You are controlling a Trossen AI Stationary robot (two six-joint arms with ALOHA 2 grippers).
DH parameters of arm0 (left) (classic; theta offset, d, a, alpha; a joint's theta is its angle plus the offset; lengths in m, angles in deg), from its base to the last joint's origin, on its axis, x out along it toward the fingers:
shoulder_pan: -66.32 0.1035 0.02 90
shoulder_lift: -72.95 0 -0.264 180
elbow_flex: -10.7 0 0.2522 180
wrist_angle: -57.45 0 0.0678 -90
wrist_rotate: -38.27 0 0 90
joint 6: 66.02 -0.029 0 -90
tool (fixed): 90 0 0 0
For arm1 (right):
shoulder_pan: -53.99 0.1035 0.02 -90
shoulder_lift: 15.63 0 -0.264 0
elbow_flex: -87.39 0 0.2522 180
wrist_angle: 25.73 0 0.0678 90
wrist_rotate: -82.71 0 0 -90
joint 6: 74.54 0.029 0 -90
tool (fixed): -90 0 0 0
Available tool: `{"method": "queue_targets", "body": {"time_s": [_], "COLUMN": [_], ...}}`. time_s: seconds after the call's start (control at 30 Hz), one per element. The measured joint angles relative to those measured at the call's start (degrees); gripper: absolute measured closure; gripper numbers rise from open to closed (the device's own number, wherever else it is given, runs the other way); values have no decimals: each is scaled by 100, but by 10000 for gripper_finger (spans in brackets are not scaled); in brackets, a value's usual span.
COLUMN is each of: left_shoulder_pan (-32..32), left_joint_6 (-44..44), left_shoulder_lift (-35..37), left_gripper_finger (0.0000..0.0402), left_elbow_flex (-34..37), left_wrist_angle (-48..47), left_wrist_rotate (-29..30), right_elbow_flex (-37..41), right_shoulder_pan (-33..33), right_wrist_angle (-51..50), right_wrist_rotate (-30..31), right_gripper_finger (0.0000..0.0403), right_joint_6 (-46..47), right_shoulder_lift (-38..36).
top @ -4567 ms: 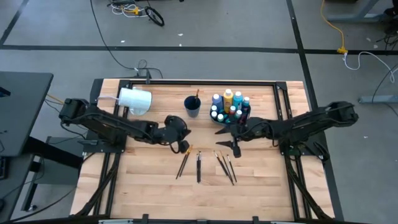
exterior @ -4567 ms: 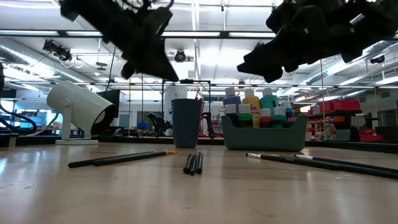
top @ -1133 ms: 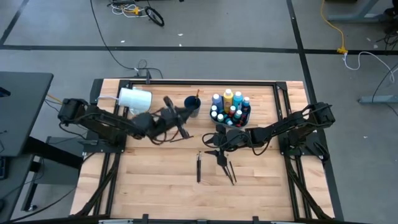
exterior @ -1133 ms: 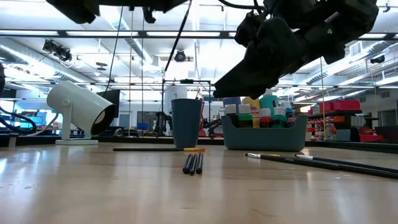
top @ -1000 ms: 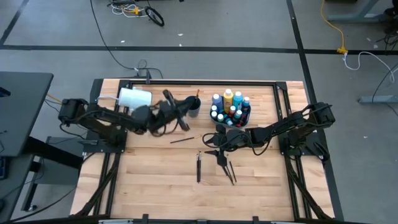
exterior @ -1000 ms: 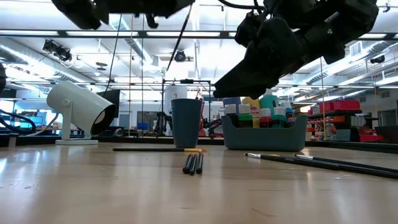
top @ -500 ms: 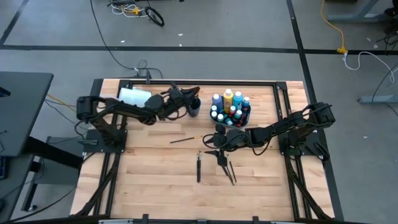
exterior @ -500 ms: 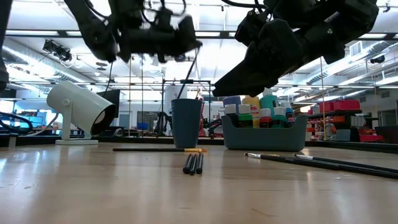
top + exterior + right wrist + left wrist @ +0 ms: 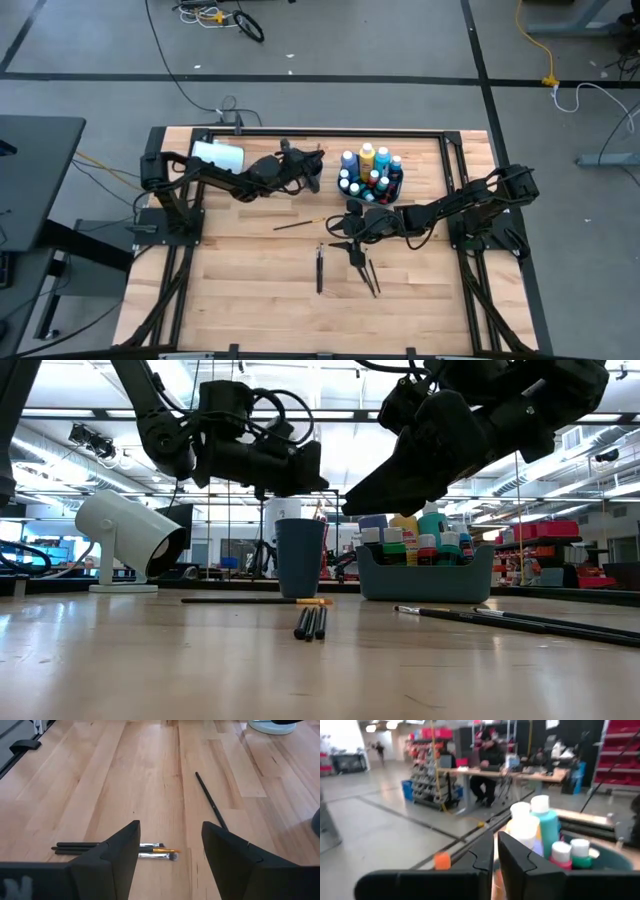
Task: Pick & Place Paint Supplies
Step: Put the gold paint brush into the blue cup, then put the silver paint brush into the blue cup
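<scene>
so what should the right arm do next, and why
Probably lower the right gripper straight down toward the bundle of brushes and close on one. It hangs open above the table with nothing between its jaws, and those brushes lie loose on the wood just ahead of it, not yet in the cup.

The left gripper [image 9: 312, 163] hides the dark cup [image 9: 299, 556] from above; its fingers [image 9: 517, 857] look nearly closed, any brush between them unclear.
</scene>
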State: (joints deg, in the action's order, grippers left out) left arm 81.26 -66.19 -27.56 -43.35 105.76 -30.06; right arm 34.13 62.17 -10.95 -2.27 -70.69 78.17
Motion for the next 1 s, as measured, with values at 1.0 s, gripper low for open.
{"method": "queue_targets", "body": {"time_s": [1.0], "left_shoulder_pan": [-1052], "left_joint_6": [-816], "left_shoulder_lift": [627], "left_gripper_finger": [327], "left_elbow_flex": [-9], "left_wrist_angle": [-328], "left_wrist_rotate": [489], "right_elbow_flex": [-838], "right_shoulder_pan": [818], "right_wrist_angle": [-5805], "right_wrist_rotate": [-429], "right_gripper_finger": [207], "right_joint_6": [2694], "right_shoulder_lift": [-709]}}
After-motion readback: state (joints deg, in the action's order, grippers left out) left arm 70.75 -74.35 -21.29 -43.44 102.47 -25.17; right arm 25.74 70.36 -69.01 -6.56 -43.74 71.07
